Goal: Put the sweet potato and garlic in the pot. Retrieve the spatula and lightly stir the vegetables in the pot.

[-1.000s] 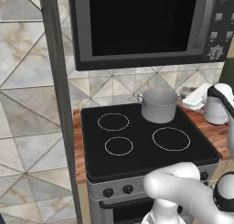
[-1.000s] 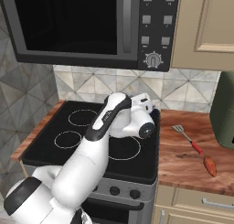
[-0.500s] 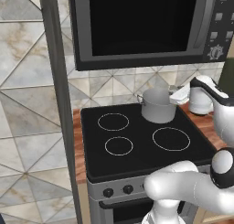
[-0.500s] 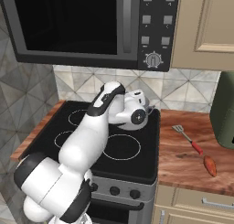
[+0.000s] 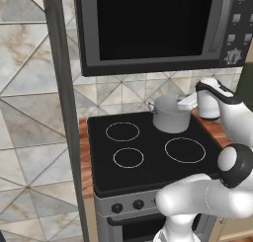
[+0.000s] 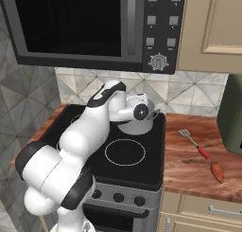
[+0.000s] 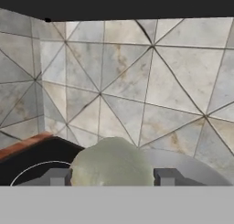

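Sweet potato (image 6: 217, 170), a small tapered reddish-orange lump, lies on the wooden worktop (image 6: 189, 172) right of the stove (image 6: 127, 165), just beside the red handle end of the spatula (image 6: 194, 142). Grey brushed-metal pot (image 5: 171, 114) with 2 loop handles stands on the back right burner. In the hand view the hand (image 7: 112, 176) has its 2 fingers closed on a pale, rounded garlic (image 7: 112, 166), over the pot's rim.
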Available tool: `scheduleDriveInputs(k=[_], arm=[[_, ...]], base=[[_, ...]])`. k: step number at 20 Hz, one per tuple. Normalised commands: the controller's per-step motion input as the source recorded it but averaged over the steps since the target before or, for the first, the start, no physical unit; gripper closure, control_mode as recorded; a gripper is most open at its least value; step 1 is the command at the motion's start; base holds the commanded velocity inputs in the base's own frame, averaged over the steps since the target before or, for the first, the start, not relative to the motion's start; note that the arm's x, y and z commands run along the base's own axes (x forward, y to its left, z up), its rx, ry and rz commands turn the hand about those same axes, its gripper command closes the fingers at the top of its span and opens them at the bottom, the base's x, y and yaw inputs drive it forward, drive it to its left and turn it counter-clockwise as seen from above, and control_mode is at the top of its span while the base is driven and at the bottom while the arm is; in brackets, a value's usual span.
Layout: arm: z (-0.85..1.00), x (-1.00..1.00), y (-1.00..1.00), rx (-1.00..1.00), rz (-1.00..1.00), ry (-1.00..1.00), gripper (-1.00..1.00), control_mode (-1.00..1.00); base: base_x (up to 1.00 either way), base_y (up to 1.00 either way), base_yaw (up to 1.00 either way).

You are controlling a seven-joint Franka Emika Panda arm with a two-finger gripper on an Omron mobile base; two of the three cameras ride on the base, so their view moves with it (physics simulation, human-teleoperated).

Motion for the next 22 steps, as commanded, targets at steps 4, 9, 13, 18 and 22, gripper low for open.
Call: scheduleDriveInputs(k=[4,9,13,18,22], arm=[[-0.12,0.24,0.07,0.02,0.0,0.12,1.0,-1.0],[-0.22,0.2,0.06,0.0,0.01,0.08,1.0,-1.0],[-0.17,0.14,0.01,0.0,0.02,0.01,1.0,-1.0],[-0.18,0.16,0.0,0.0,0.03,0.0,1.0,-1.0],[-0.16,0.21,0.0,0.0,0.02,0.0,1.0,-1.0]], base=[[0.0,0.0,0.0],[0.0,0.0,0.0],[0.0,0.0,0.0],[0.0,0.0,0.0],[0.0,0.0,0.0]])
